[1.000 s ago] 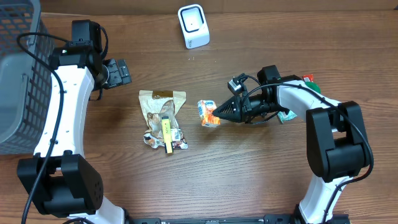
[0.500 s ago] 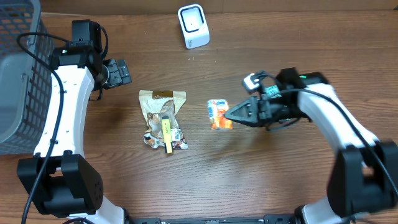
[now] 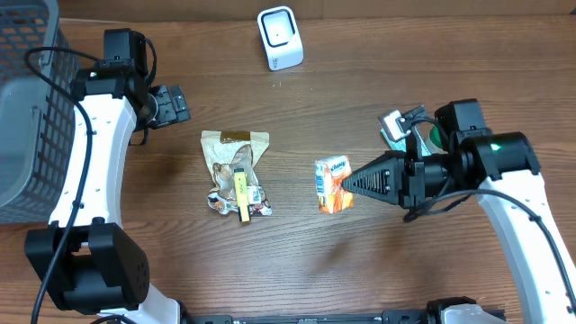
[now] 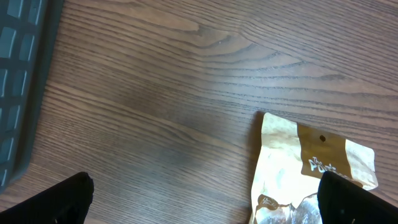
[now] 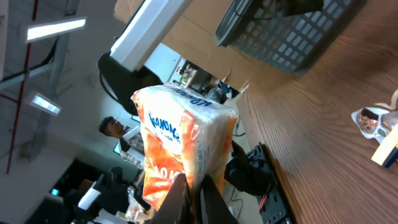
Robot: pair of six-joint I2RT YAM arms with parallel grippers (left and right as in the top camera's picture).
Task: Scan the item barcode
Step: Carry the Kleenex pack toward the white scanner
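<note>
My right gripper (image 3: 347, 183) is pinched tight on one edge of the orange-and-white crinkly plastic snack packet (image 3: 333, 184). I see the packet held out toward the middle of the wooden table (image 3: 360, 270), just right of the brown-and-cream foil pouch (image 3: 236, 171) lying flat there. The small white box-shaped barcode scanner (image 3: 280, 38) stands well apart at the far edge. My left gripper (image 3: 171, 105) hangs with jaws wide apart, near the grey plastic mesh basket (image 3: 27, 99).
</note>
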